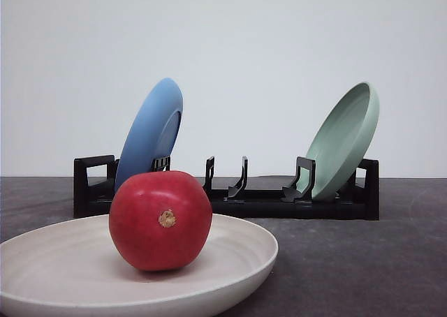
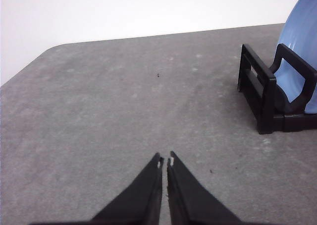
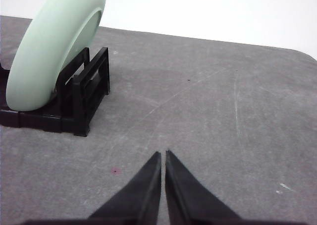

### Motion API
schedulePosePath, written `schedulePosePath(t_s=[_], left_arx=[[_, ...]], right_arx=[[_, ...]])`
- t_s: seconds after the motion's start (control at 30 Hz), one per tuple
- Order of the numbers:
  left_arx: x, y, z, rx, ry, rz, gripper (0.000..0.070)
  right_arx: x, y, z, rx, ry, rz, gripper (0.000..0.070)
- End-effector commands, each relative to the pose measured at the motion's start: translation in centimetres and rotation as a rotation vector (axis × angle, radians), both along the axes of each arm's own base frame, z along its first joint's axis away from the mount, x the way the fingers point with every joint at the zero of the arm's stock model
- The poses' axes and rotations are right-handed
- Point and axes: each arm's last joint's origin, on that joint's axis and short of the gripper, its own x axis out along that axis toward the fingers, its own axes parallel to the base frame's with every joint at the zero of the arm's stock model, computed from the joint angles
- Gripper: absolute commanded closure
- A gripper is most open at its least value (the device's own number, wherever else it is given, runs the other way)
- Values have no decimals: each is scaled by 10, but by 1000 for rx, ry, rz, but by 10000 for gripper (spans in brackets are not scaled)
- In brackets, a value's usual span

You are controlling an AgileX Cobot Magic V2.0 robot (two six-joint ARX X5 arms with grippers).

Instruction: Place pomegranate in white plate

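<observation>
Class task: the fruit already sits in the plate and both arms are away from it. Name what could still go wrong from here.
1. The pomegranate is round and rests unheld in the shallow white plate, so a bump might roll it out.
2. The blue plate and green plate lean in the black rack; a careless arm sweep could topple them.

Matte black left gripper (image 2: 165,161) and right gripper (image 3: 163,154), tapered pointed fingers.

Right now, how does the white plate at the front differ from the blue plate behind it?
The white plate lies flat on the table; the blue plate stands tilted on edge in the black rack. The white plate holds the pomegranate; the blue plate holds nothing. Their colours differ: off-white and blue. Both are round and shallow.
</observation>
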Motion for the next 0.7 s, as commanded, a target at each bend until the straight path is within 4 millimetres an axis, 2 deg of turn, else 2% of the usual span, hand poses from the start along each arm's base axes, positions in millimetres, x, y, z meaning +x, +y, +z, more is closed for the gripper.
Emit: schedulePosePath(t_s=[0.0,0.67], left_arx=[[0,0,-3,6,11,0,700],[0,0,-3,6,11,0,700]], right_arx=[[0,0,0,-1,-10,-3,692],[0,0,0,-1,-10,-3,692]])
